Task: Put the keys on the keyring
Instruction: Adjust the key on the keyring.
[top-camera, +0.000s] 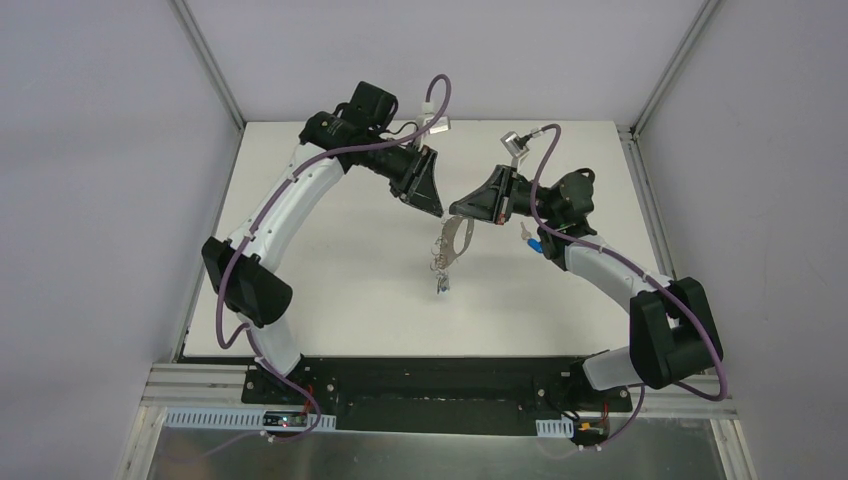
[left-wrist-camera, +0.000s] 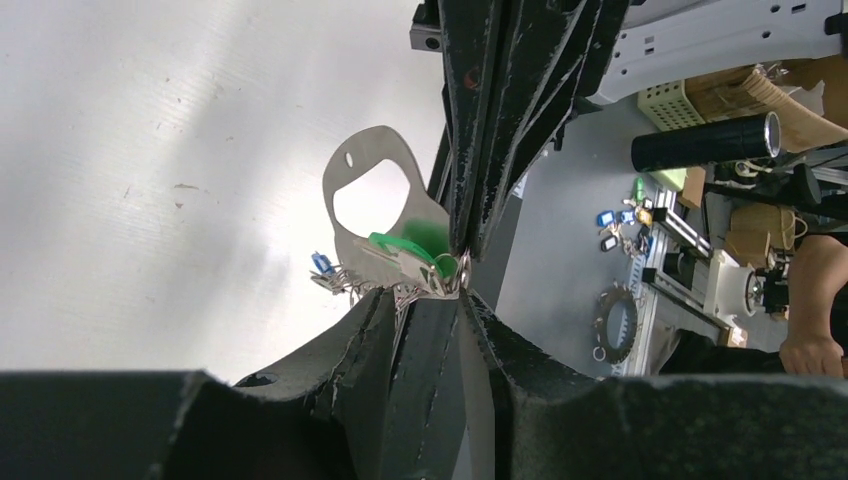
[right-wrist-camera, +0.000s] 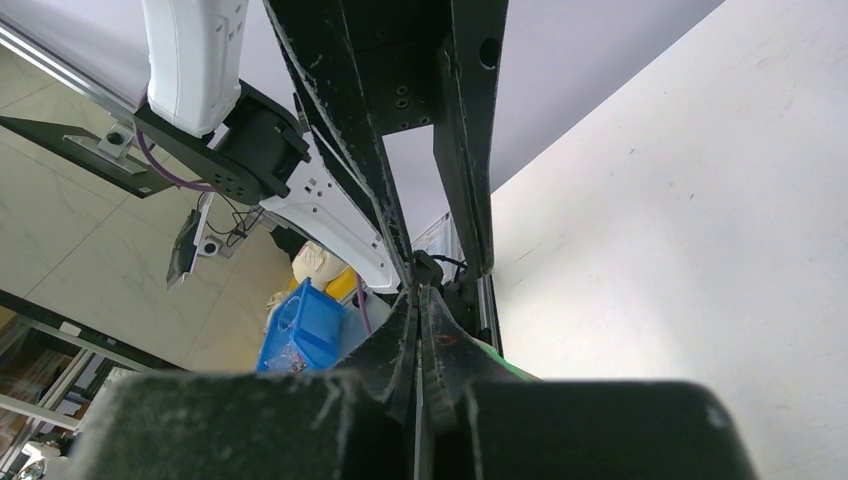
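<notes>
Over the white flat table (top-camera: 330, 280), the black right gripper (top-camera: 457, 212) is clenched on the pale grey oval keyring (top-camera: 456, 234), held in the air, while the black left gripper (top-camera: 438, 211), jaws slightly parted, is at its small metal rings (left-wrist-camera: 440, 280) beside the green-headed silver key (left-wrist-camera: 405, 243).

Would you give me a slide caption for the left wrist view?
Right gripper pinches the keyring, green key at its rings.

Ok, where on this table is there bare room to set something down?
Two bare patches: the near strip of table between the arm bases, below the dangling keyring, and the area inside the left arm's curve. Crowded: the centre, where left gripper and right gripper meet at the keyring, and beside the blue key by the right arm.
</notes>
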